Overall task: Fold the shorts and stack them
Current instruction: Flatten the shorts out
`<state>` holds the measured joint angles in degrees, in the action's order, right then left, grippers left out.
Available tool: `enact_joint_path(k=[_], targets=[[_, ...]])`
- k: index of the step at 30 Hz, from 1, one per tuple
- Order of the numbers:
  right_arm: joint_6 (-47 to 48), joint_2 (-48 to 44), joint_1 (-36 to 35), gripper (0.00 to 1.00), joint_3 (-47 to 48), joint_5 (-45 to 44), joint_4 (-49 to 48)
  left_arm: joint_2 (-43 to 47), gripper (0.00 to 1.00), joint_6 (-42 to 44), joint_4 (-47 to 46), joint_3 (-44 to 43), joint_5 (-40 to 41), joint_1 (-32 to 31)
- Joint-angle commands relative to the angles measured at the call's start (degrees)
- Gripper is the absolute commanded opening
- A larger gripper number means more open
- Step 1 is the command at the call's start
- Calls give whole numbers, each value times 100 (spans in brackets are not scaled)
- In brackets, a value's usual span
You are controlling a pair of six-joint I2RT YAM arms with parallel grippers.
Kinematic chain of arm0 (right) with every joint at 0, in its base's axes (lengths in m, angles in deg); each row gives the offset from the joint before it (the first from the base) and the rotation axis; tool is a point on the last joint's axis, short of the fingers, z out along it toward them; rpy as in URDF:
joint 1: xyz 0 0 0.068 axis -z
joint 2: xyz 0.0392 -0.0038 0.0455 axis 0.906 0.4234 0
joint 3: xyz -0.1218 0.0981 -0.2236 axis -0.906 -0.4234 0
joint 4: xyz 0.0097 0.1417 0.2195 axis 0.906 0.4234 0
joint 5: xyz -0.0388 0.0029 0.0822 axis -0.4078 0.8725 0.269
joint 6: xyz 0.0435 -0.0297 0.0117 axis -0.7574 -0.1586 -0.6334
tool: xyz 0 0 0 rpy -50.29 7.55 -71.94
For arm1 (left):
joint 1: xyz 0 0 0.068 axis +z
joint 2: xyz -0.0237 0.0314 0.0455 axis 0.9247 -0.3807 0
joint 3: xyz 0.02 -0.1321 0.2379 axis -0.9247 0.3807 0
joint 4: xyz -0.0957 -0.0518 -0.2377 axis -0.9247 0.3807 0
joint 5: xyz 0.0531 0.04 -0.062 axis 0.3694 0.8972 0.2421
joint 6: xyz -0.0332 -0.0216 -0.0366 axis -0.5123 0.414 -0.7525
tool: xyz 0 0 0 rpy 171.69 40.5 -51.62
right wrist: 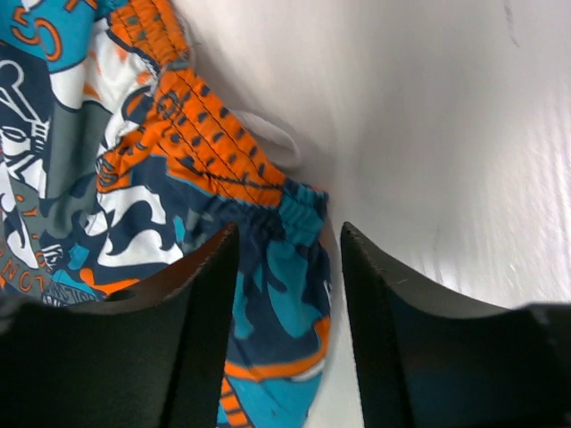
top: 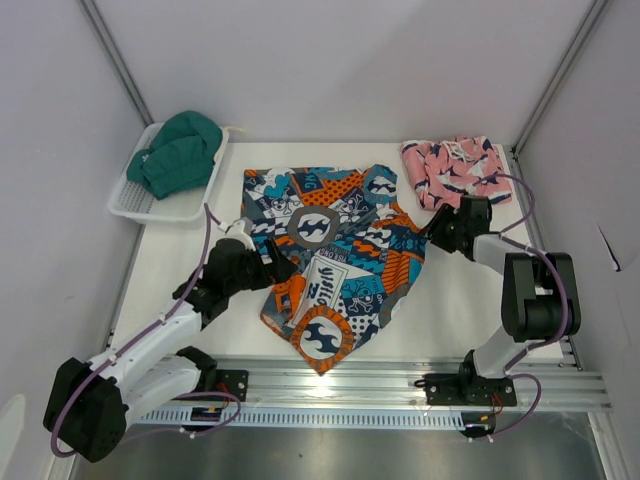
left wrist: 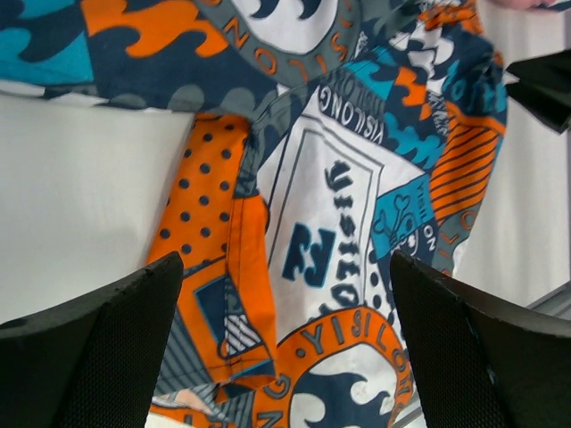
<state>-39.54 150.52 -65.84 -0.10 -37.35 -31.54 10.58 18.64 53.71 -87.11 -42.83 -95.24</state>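
The teal, orange and navy patchwork shorts [top: 330, 250] lie spread across the middle of the table. The pink shark-print shorts [top: 455, 170] sit folded at the back right. My left gripper [top: 275, 268] hovers wide open over the patchwork shorts' left side, above an orange leg hem [left wrist: 223, 267], touching nothing. My right gripper [top: 432, 232] is at the shorts' right edge. In the right wrist view its jaws [right wrist: 287, 236] straddle the teal waistband corner [right wrist: 285, 294], half closed, with a gap still showing beside the right finger. A white drawstring loop [right wrist: 272, 134] lies just beyond.
A white basket [top: 135, 205] at the back left holds a bundled green cloth [top: 180, 150]. A metal rail [top: 400, 385] runs along the near edge. Grey enclosure walls stand close on the left, right and back.
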Motion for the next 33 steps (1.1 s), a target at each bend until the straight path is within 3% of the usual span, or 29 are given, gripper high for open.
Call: enact_joint_path(k=[1, 10, 15, 25, 30, 33], targets=[[-161, 289, 18, 49, -101, 332, -859, 98, 99, 292, 403, 26, 78, -42], [-126, 342, 18, 17, -338, 420, -1335, -113, 94, 520, 1081, 43, 157, -481], [-118, 518, 27, 0, -242, 640, -1317, 473, 90, 266, 1599, 140, 324, -876], [-267, 589, 370, 0, -400, 1132, -1704, 2126, 91, -911, 2118, 711, 561, -1729], [-276, 553, 378, 0, -479, 1158, -1809, 2497, 91, -1605, 1741, 1159, 27, -1756], [-293, 553, 379, 0, -470, 1159, -1792, 2629, 91, -1914, 1582, 1282, 156, -1931]])
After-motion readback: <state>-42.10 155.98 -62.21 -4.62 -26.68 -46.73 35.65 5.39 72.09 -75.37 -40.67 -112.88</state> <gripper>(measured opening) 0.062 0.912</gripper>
